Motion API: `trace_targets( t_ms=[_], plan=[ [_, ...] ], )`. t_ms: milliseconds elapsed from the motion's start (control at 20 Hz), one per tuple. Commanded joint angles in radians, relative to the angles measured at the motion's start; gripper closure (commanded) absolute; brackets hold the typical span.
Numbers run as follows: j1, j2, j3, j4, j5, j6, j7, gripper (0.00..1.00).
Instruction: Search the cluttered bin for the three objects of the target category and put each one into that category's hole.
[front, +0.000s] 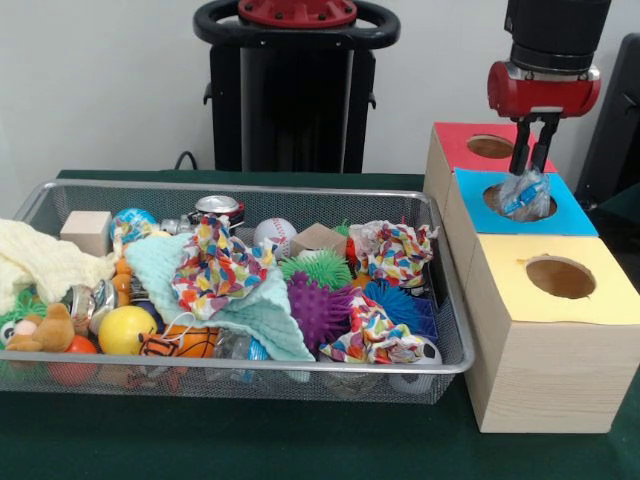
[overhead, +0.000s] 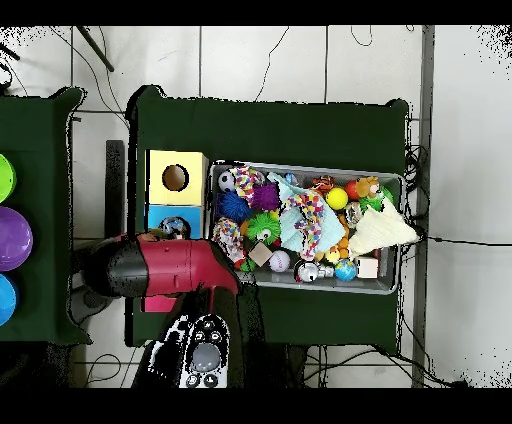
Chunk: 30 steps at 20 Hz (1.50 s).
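Green cloth underfoot; gripper (front: 533, 160) clenches a crumpled plastic bottle (front: 524, 194) over the blue box's hole (front: 497, 199), three o'clock from the bin (front: 300, 196).

Front view: low, close, looking down on the dark green counter (front: 250, 440), facing the silver wire-mesh bin (front: 240, 372). Overhead view: high, straight down, distant. Both share bin (overhead: 390, 180), counter (overhead: 270, 125) and the wooden three-hole box (front: 545, 330).
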Motion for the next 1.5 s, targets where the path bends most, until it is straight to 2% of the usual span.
trace_targets(
  t_ms=[50,100,250,400,1100,1300,1500],
  plan=[
    [-0.025,0.051,0.013,0.027,0.011,-0.081,0.206,1.00],
    [-0.023,0.050,0.009,0.030,0.014,-0.091,0.216,0.00],
    [-0.024,0.049,0.006,0.036,0.013,-0.109,0.222,0.00],
    [-0.034,0.056,0.016,0.023,0.013,-0.072,0.198,0.00],
    [-0.062,0.030,0.037,0.066,0.010,-0.101,0.182,0.00],
    [-0.069,0.026,0.039,0.049,0.013,-0.068,0.171,0.00],
    [-0.084,-0.018,0.034,0.033,0.012,0.016,0.141,0.00]
  ],
)
